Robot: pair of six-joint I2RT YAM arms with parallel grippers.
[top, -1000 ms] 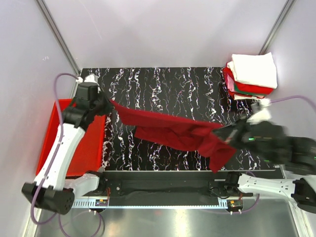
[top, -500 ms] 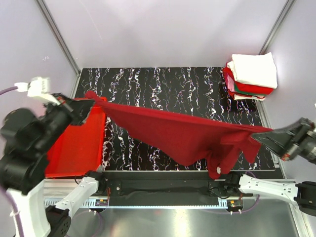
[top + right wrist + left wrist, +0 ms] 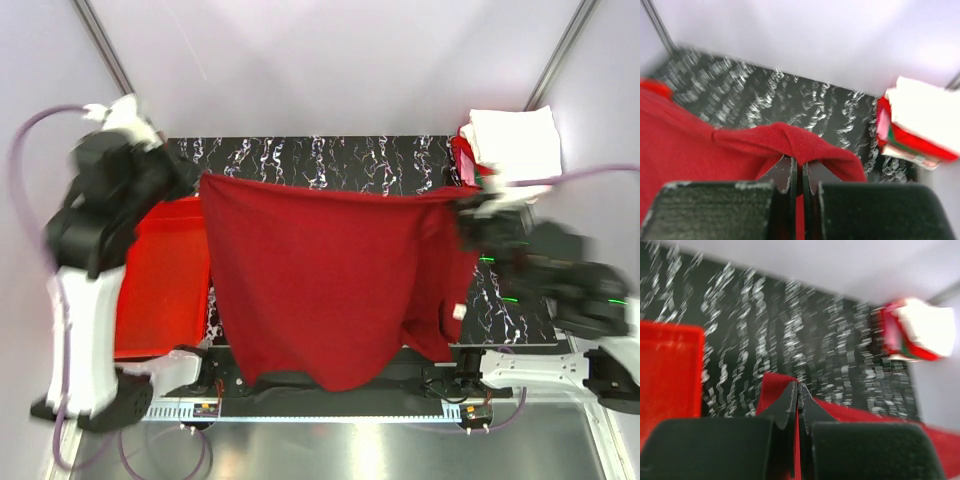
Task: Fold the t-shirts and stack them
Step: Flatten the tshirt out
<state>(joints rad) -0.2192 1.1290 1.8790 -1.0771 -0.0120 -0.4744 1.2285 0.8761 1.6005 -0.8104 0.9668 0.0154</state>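
Claw L point(image 3: 798, 389), claw R point(image 3: 797, 162) pinch tee point(image 3: 320, 280), stretched left-right.

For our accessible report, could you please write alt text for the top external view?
A dark red t-shirt hangs spread between two arms, its top corners pinched by the left fingers and right fingers. Below it lie a black marbled table, a red tray at left and a stack of folded t-shirts at the far right.

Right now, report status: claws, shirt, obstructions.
Left claw, right claw shut on dark maroon-red cotton t-shirt, held spread between them. Folded t-shirt stack far right; red plastic tray left. Black table beneath mostly hidden.
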